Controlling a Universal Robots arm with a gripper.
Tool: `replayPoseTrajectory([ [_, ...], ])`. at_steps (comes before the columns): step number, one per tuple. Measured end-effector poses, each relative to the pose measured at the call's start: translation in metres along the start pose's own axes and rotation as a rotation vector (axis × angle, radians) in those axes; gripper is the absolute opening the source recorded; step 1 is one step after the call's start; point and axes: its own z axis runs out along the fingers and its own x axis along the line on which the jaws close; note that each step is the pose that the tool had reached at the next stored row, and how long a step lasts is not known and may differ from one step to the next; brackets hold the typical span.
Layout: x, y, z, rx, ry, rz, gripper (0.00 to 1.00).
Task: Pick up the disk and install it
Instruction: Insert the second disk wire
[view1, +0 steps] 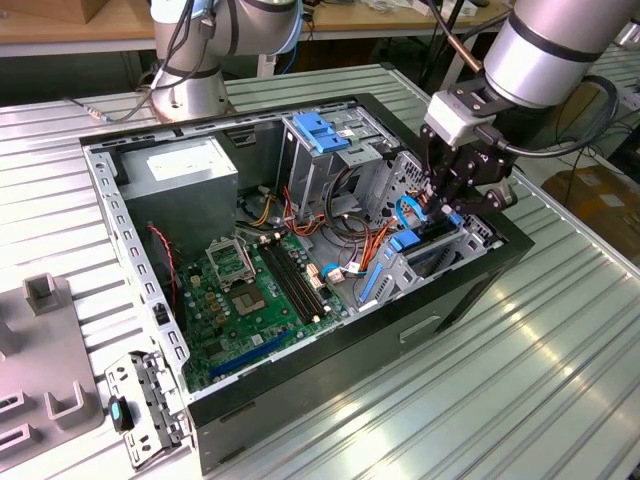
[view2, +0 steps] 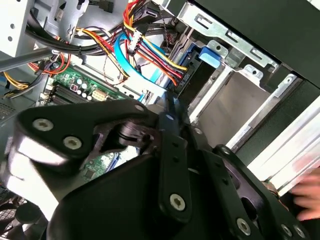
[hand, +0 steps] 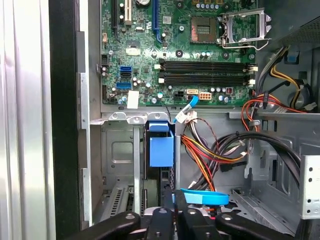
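A ribbed metal table (view1: 560, 380) carries an open computer case (view1: 480, 270) lying on its side, with wooden benches behind it. The gripper (view1: 437, 203) hangs over the drive bay at the end of the case toward the exterior view's right. Its jaws are drawn close together, with nothing seen between them. The disk (view1: 402, 242) stands on edge in that bay, just under the gripper, its top edge at the fingertips. In the first wrist view the disk (hand: 161, 149) shows end-on as a blue plastic carrier tab over a dark narrow slot, set between grey bay walls, with the gripper's fingertips right at it. The silver face and label are hidden, so only the blue frame can be told. That view also shows a flat blue cable (hand: 205, 196) curving just beside the jaws, a bundle of red, orange and yellow wires (hand: 210, 150), and the green board (hand: 190, 50) beyond the bay. The second wrist view shows the gripper (view2: 169, 112) from behind its black links, the blue tab (view2: 210, 54) past the tips. The exterior view alone takes in the whole case, with a grey supply box (view1: 190, 165) and a cage (view1: 320, 135) capped in blue.
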Motion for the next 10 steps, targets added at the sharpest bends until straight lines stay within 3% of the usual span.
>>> replayPoseTrajectory([
  [1,0.0,0.0,0.0,0.0,-0.0001,0.0,0.11],
  [10,0.0,-0.0001,-0.0008,0.0,0.0,0.0,0.11],
])
